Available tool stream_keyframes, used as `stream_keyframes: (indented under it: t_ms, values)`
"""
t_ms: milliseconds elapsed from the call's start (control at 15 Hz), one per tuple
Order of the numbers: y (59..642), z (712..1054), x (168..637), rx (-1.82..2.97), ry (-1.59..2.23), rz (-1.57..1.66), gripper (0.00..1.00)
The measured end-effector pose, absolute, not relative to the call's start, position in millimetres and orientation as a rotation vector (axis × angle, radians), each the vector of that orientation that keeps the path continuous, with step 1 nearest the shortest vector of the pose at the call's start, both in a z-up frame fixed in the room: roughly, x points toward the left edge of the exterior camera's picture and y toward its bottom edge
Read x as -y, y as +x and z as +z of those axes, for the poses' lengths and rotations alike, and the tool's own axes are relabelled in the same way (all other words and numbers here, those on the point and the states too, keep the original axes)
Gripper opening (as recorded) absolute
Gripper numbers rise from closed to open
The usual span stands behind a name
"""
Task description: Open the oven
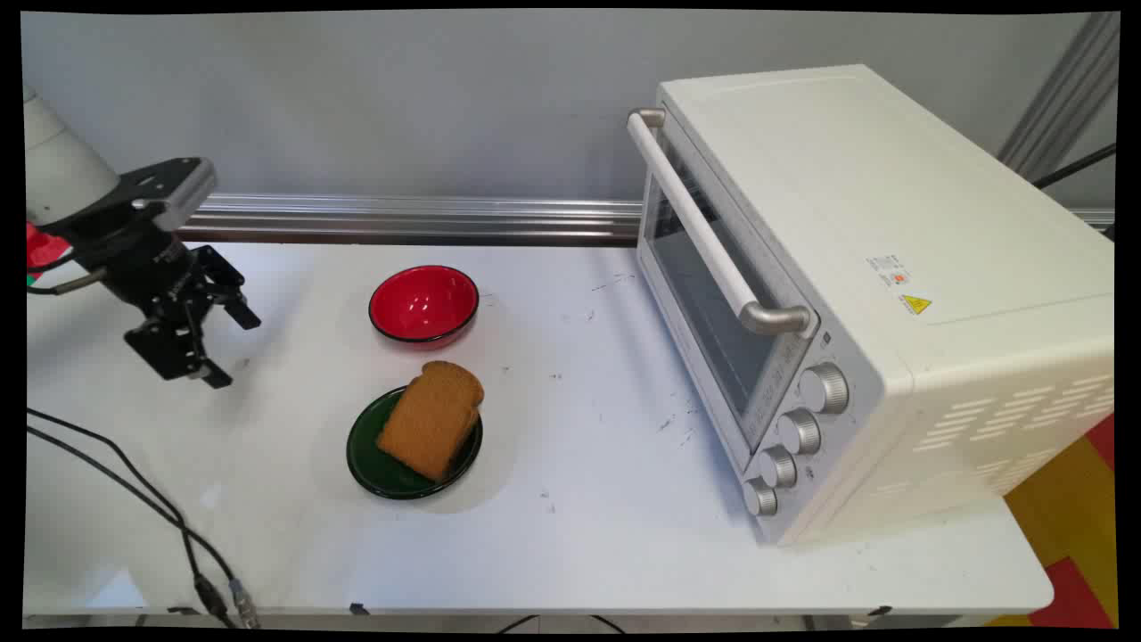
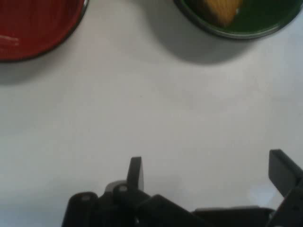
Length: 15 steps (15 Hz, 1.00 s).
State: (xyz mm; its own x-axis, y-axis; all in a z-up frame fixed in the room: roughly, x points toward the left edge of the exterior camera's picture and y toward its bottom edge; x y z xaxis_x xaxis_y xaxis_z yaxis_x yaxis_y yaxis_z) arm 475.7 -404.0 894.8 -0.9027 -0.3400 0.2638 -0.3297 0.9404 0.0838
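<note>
White table (image 1: 579,535), grey wall (image 1: 357,107), aluminium rail (image 1: 401,217)

Pincer (image 2: 206,172) spread wide, holding nothing, above bare white desk (image 2: 156,109). Red bowl (image 2: 33,28) far left, green plate (image 2: 246,26) with toast (image 2: 220,9) far right.

Red bowl (image 1: 423,304), green plate (image 1: 365,459) (brown toast (image 1: 431,418)).

The boxy cream-white metal toaster oven (image 1: 891,294) carried a small white printed label (image 1: 888,268) on its top panel, its lettering too small to read, and just beside it a yellow triangular warning sign (image 1: 915,304). No other text was legible.
</note>
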Motion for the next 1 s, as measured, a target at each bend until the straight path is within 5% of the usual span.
stream_keyframes:
  t_ms: [400, 1000]
  values:
    - [426, 908, 412, 2.686, 0.661, -0.011, 1.0]
    - [278, 985, 453, 2.516, 0.796, 0.086, 1.0]
